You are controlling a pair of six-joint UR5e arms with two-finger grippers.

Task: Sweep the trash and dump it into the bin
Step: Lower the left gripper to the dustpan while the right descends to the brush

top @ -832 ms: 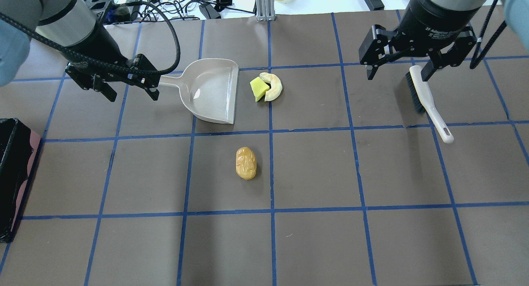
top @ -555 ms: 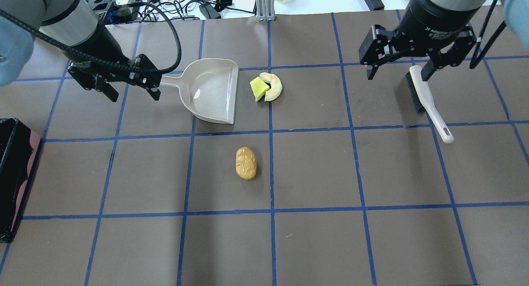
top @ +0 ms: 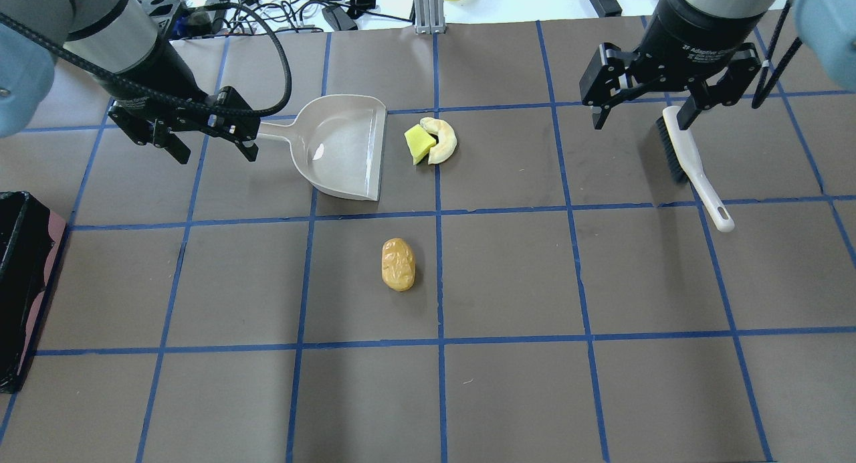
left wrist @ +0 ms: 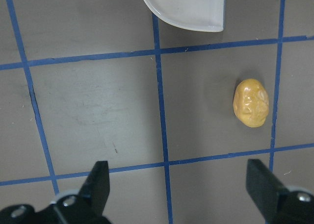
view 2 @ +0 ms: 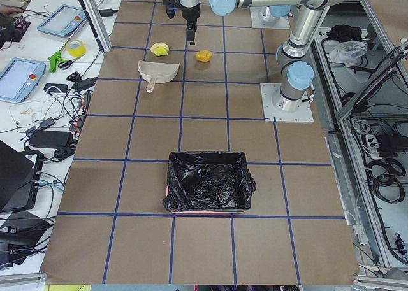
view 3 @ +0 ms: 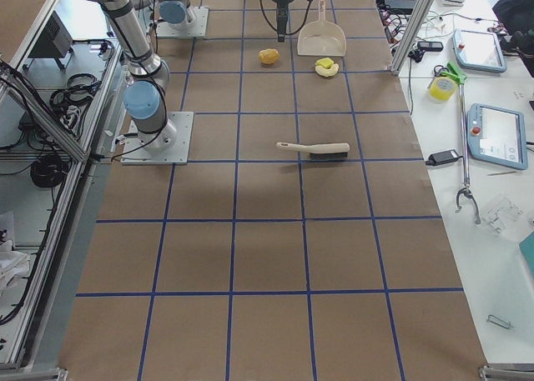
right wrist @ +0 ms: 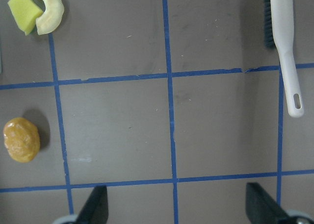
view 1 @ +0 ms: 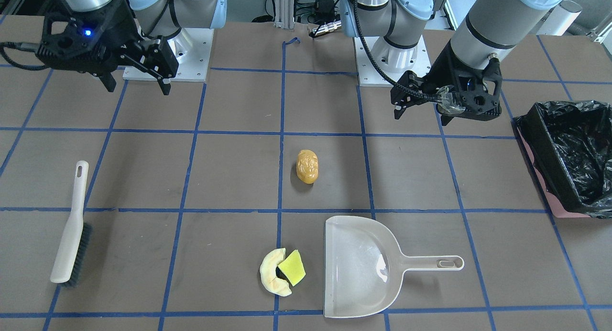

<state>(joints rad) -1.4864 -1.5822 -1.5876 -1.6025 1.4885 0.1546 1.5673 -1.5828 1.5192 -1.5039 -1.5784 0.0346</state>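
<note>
Wide open and empty at the left gripper point(top: 215, 156), hung clear above the table point(top: 508, 396). Ahead of its jaws in the left wrist view, just inside the line of the finger at that view's right, the orange-brown blob point(left wrist: 251, 102): oval, lumpy, glossy, lying apart from everything else. Farther ahead, between the two finger lines, a corner of the beige dustpan point(top: 348, 148). Wide open and empty likewise at the right gripper point(top: 640, 123), also off the table. Seen from its wrist: the blob outside the finger at the view's left. Farther ahead on that same side, the yellow-green wedge point(right wrist: 23, 12) and the pale cream crescent point(right wrist: 55, 11), touching, the flat-faced wedge tucked against the crescent's inner curve. Ahead and just outside the opposite finger, the beige brush point(right wrist: 286, 52), lying flat, dark bristles on the side nearer the jaws' midline. Well apart from both pairs of jaws, out past the left gripper's outer side, the bin point(view 1: 545, 159): rectangular, open-topped, lined with crinkled glossy black plastic, pink showing along its foot.
</note>
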